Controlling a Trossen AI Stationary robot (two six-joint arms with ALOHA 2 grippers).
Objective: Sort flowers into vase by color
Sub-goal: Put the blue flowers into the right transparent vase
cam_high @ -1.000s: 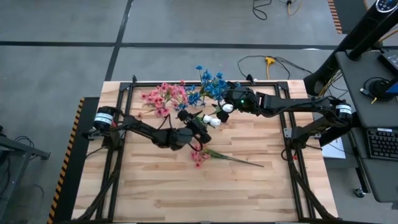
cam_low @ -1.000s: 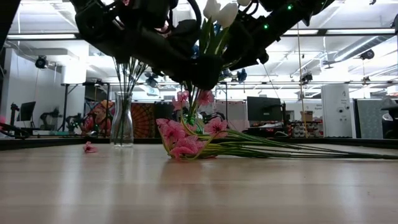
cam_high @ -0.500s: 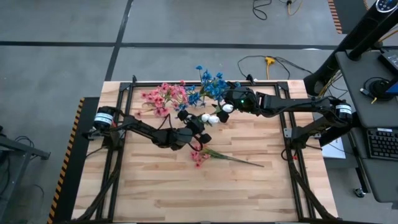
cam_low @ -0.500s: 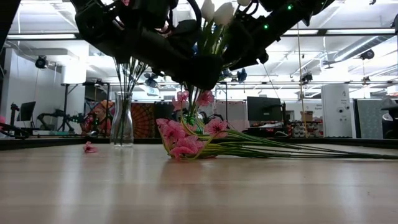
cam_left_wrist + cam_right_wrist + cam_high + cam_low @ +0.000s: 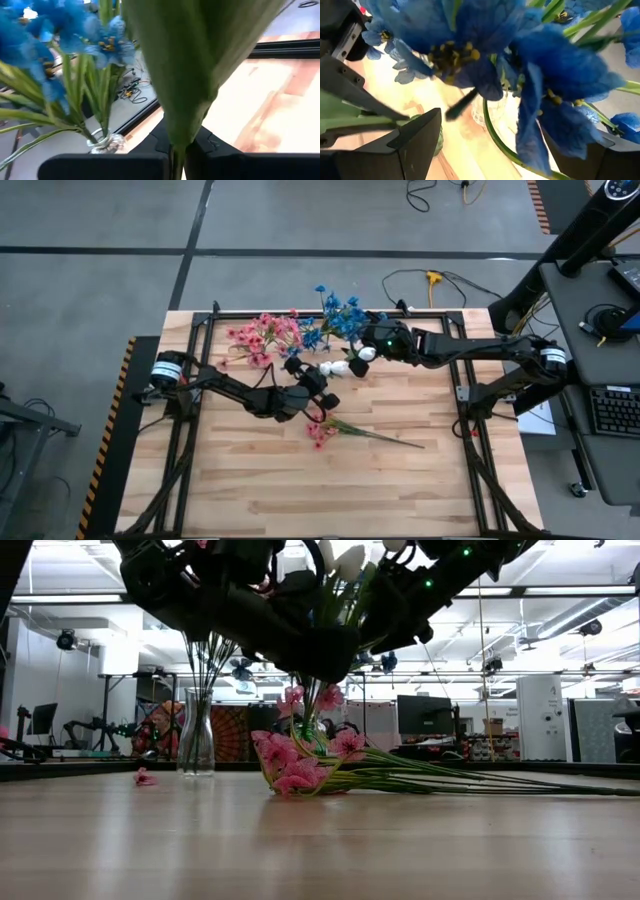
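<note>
A white-blossomed flower sprig (image 5: 332, 368) is held above mid-table by my left gripper (image 5: 320, 377), which is shut on its green part. Its white blossoms (image 5: 350, 558) are up. My right gripper (image 5: 362, 356) stands open just beyond, beside the blue flowers (image 5: 338, 315), whose stems sit in a glass vase (image 5: 102, 142). To the left of the blue ones, pink flowers (image 5: 262, 335) stand in another glass vase (image 5: 196, 740). One pink sprig (image 5: 322, 430) lies flat on the table, its stem pointing right. My left gripper pinches the white sprig's bundled green leaves and stem (image 5: 176, 142) between its two fingers, below the blossoms. The fingers reach in from the table's left, slanting toward the far side. The sprig is lifted clear of the table and leans, blossoms upward.
A single pink blossom (image 5: 144, 778) lies loose on the table near the pink vase. A black metal frame (image 5: 200, 330) runs along the table's left, far and right sides. Bare wood (image 5: 300, 490) stretches toward the near edge.
My left gripper has shut on the white sprig's green stem. The white blossoms have swung a little toward the table's left as the fingers came together. The right arm has kept still.
</note>
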